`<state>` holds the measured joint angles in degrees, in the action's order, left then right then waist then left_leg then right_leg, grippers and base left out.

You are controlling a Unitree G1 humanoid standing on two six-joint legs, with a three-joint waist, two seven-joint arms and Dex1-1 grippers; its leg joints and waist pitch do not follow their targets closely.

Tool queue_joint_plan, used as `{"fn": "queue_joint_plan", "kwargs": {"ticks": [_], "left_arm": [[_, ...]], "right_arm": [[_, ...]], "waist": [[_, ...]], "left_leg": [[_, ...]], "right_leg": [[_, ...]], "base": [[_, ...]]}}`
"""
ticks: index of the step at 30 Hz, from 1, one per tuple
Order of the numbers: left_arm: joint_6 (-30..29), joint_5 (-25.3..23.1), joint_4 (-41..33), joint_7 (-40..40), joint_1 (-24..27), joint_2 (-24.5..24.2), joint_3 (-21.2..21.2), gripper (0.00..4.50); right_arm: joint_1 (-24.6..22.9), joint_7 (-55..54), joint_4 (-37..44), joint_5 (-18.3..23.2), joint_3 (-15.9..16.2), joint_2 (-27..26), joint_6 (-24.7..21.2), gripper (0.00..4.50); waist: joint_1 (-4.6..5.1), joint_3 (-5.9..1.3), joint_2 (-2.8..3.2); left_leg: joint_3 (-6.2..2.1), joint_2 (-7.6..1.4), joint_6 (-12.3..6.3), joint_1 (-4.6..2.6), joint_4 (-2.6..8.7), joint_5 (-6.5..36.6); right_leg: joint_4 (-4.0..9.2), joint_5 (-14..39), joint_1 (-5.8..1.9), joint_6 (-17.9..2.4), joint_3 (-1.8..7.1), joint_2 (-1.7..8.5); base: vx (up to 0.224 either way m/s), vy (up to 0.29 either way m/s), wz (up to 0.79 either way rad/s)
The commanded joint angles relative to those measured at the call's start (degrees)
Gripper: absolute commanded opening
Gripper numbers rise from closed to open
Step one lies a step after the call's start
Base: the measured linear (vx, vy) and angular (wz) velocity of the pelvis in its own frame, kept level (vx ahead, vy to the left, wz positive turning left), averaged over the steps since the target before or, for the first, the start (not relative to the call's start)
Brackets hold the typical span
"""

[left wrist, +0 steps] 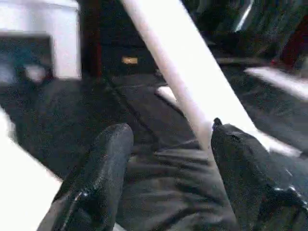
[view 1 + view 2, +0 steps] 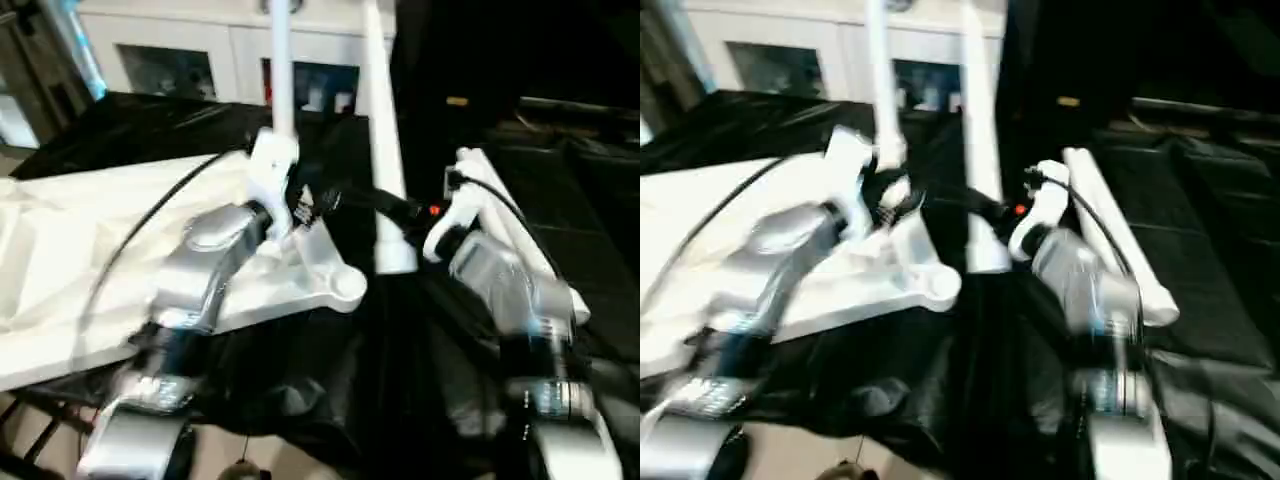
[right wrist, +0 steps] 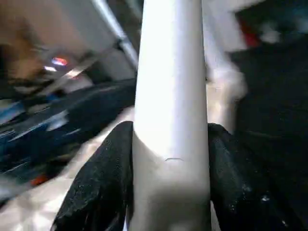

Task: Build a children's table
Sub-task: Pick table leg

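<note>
Nearest me, my right gripper [image 3: 169, 192] has its two fingers [image 3: 103, 183] clamped on either side of a white leg [image 2: 383, 150]; the right wrist view shows the tube filling the gap between them. That leg stands close to upright, its long axis running up and a little away from me, its lower end just above the black sheet [image 2: 300, 400] covering the bench.

My left gripper [image 1: 168, 178] is spread, with nothing between the fingers; in its wrist view the leg passes just past one fingertip [image 1: 231, 144], but I can't tell whether it touches. From the head view, that gripper sits over the near corner of the tabletop [image 2: 60, 260], which lies underside up to my left.

The corner socket [image 2: 345, 288] lies just left of and slightly nearer than the held leg's foot. So I judge the next move to be the right arm's: shift the foot leftward over that socket, keep the axis vertical, then press down.

Another leg [image 2: 281, 70] already stands upright further back. A spare leg [image 2: 1120, 235] lies flat on my right, pointing away. Behind everything is the cabinet [image 2: 180, 50].
</note>
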<state>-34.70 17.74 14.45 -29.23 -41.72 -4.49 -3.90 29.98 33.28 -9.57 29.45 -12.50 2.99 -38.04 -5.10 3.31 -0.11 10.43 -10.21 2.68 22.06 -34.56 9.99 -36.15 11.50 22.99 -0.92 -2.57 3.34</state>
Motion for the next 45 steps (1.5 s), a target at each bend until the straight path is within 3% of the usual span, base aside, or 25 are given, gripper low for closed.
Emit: {"fn": "queue_joint_plan", "kwargs": {"ticks": [1, 7, 8, 12, 13, 20, 25, 26, 27, 32, 37, 45], "left_arm": [[-2.5, 3.45, 0.6, 0.01, -0.77, 0.73, -1.57, 3.1], [-7.06, 9.18, -0.47, 0.32, -1.46, 3.94, -4.34, 3.1], [-9.44, 12.11, -2.53, 0.06, -1.26, 5.2, -5.53, 3.1], [-12.29, 14.61, -4.5, -0.21, -0.99, 5.5, -6.06, 3.1], [-13.39, 15.0, -5.33, -0.5, -0.33, 5.2, -5.44, 3.1], [-14.55, 16.09, -5.62, 0.61, 0.05, 6.12, -6.33, 3.1], [-14.06, 15.6, -4.45, 3.3, -0.73, 6.54, -6.9, 3.1], [-14.1, 15.74, -4.42, 3.4, -0.8, 6.62, -7.03, 2.81], [-14.32, 15.82, -3.97, 4.3, -1.16, 7.09, -7.57, 2.74], [-14.47, 16.11, -3.68, 4.9, -1.29, 7.61, -7.97, 2.41], [-13.62, 16.28, -3.54, 5.63, -1.37, 7.73, -8.28, 2.03], [-12.14, 16.11, -3.07, 6.92, -1.54, 7.71, -9.62, 1.95]], "right_arm": [[-0.55, 2.13, 3.13, 1.71, 0.88, 0.27, 0.43, 1.85], [-2.58, 4.57, 5.54, 0.44, 4.7, 0.51, 2.04, 1.85], [-2.86, 3.91, 5.56, -0.64, 5.65, 0.79, 1.99, 1.85], [-3.13, 3.52, 5.9, -0.48, 5.84, 1.01, 1.51, 1.85], [-2.84, 2.78, 5.75, 0.07, 5.28, 0.94, 0.38, 1.85], [-1.72, 0.93, 5.64, 3.11, 3.48, 0.69, -3.89, 1.85], [-2.47, 1.91, 7.74, 1.45, 7.26, 1.66, -3.53, 1.85], [-2.53, 2.01, 7.91, 1.21, 7.63, 1.75, -3.48, 1.85], [-2.95, 2.13, 8.77, -0.75, 10.13, 2.01, -2.25, 1.85], [-3.25, 1.76, 9.23, -3.42, 13.39, 2.32, -0.26, 1.85], [-3.11, 1.54, 8.84, -3.82, 14.29, 2.46, 0.0, 1.85], [-3.14, 2.9, 8.11, -4.32, 14.88, 2.53, 2.38, 1.85]], "waist": [[-0.24, -4.27, 0.0], [-0.2, -4.3, 0.0], [-0.18, -4.29, -0.19], [-0.15, -4.19, -0.13], [-0.07, -4.19, -0.41], [-0.11, -4.13, -0.22], [-0.15, -4.13, -0.25], [-0.15, -4.13, -0.27], [-0.13, -4.12, 0.03], [0.04, -4.04, -0.18], [0.01, -4.04, -0.32], [-0.01, -4.02, -0.35]], "left_leg": [[-0.98, -2.59, -1.32, -1.25, 3.53, 7.38], [-1.03, -2.47, -1.57, -1.05, 3.52, 6.65], [-0.98, -2.48, -1.55, -1.01, 3.52, 6.4], [-1.07, -2.57, -1.84, -0.78, 3.55, 6.47], [-0.99, -2.42, -2.14, -0.89, 3.55, 6.69], [-1.08, -2.48, -1.66, -0.99, 3.69, 6.76], [-1.1, -2.47, -1.3, -0.84, 3.71, 6.11], [-1.1, -2.47, -1.3, -0.85, 3.7, 6.0], [-1.16, -2.49, -1.24, -0.82, 3.69, 6.03], [-1.08, -2.44, -1.01, -0.88, 3.72, 6.81], [-1.11, -2.52, -1.05, -0.9, 3.78, 7.16], [-1.1, -2.5, -1.37, -0.85, 3.75, 6.86]], "right_leg": [[4.21, 3.76, -3.19, -13.47, 2.45, 4.59], [4.37, 4.23, -3.22, -12.45, 2.42, 4.54], [4.33, 4.1, -3.27, -12.35, 2.41, 4.51], [4.35, 4.18, -3.33, -12.84, 2.42, 4.58], [4.49, 4.9, -3.32, -12.27, 2.43, 4.5], [4.74, 6.43, -3.16, -11.15, 2.44, 4.43], [4.69, 5.32, -3.28, -10.69, 2.46, 4.47], [4.67, 5.17, -3.28, -10.63, 2.45, 4.45], [4.61, 4.96, -3.24, -10.63, 2.47, 4.49], [4.86, 5.9, -3.22, -10.32, 2.53, 4.45], [4.84, 5.79, -3.19, -10.4, 2.55, 4.41], [4.77, 5.63, -3.21, -10.45, 2.56, 4.49]], "base": [[0.0, 0.0, 0.0], [0.0, 0.0, 0.0], [0.0, 0.0, 0.0], [0.0, 0.0, 0.0], [0.0, 0.0, 0.0], [0.0, 0.0, 0.0], [0.0, 0.0, 0.0], [0.0, 0.0, 0.0], [0.0, 0.0, 0.0], [0.0, 0.0, 0.0], [0.0, 0.0, 0.0], [0.0, 0.0, 0.0]]}}
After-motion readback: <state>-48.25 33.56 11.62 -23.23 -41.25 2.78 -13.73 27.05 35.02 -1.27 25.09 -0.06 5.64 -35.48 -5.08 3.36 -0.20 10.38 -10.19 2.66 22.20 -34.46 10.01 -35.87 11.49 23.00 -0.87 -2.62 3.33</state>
